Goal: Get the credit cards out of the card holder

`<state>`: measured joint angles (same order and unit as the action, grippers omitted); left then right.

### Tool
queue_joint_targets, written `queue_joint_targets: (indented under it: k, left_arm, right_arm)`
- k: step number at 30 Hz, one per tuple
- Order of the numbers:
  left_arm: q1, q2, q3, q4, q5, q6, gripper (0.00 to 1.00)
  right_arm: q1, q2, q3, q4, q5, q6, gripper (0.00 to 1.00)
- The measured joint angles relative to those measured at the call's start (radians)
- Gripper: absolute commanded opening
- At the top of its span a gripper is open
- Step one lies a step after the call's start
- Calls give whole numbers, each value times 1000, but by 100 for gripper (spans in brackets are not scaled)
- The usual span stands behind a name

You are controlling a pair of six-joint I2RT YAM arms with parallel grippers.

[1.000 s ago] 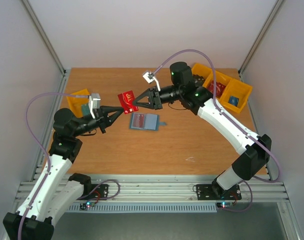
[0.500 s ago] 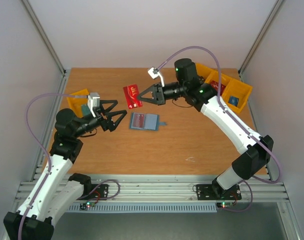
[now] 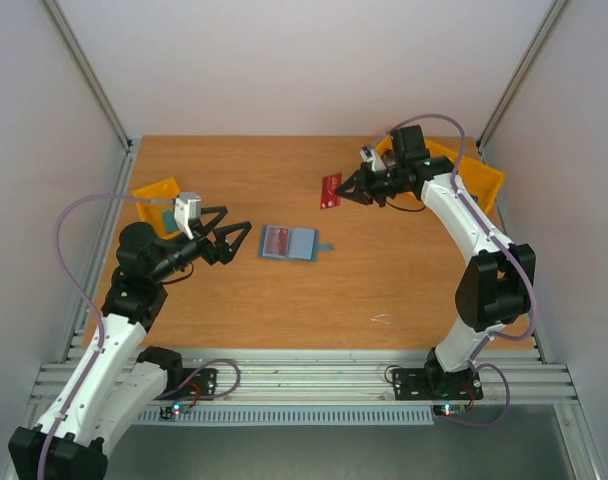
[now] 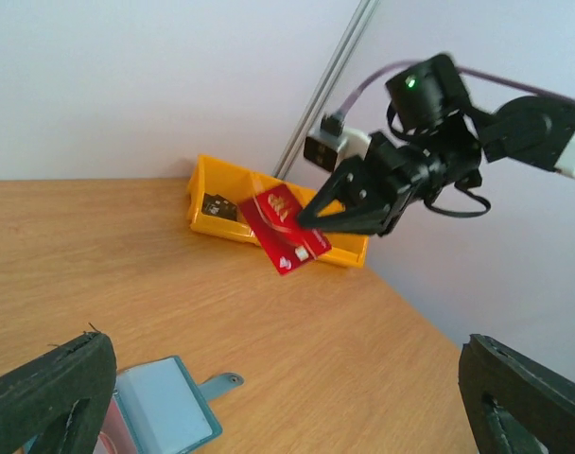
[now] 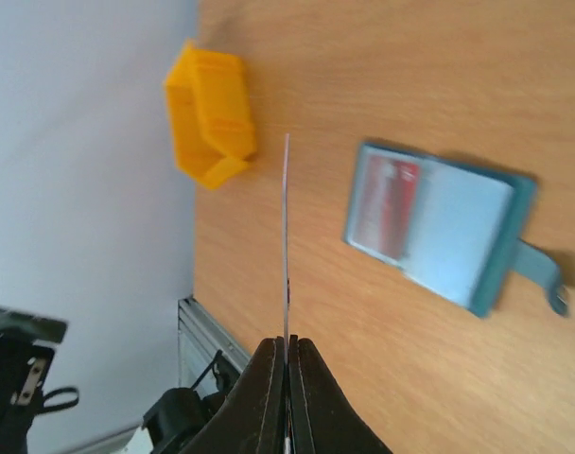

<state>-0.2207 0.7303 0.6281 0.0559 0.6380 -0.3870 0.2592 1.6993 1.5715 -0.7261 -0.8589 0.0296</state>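
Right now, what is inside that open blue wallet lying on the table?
The card holder lies open: one half holds a reddish card in a slot, the other shows only pale blue lining. Any cards behind that one are hidden.

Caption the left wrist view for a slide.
Right gripper pinches a thin red card before a yellow plastic bin; open teal folding wallet lies on the wooden table.

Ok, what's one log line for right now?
right fingers: shut on red credit card, held above table | left fingers: open, empty, near card holder | card holder: lying open, another card inside
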Motion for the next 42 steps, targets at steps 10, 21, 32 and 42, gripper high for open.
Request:
queue_joint_targets:
  k: [10,21,32,42]
  left_arm:
    - [0,-5,-4,-9,0,22,99]
    - [1,-4,-4,-15,0,36,99]
    - [1,9,-4,-16,-5,48,99]
    - [3,29,-4,-28,-17,66,99]
  right_arm:
    - [-139,46,-176,-32,43,43,1]
    - [-291,89,-217,-23,64,37,1]
    - [-428,166,-127,-91,128,-33,1]
    - [-500,309,175,-214,216,-110,1]
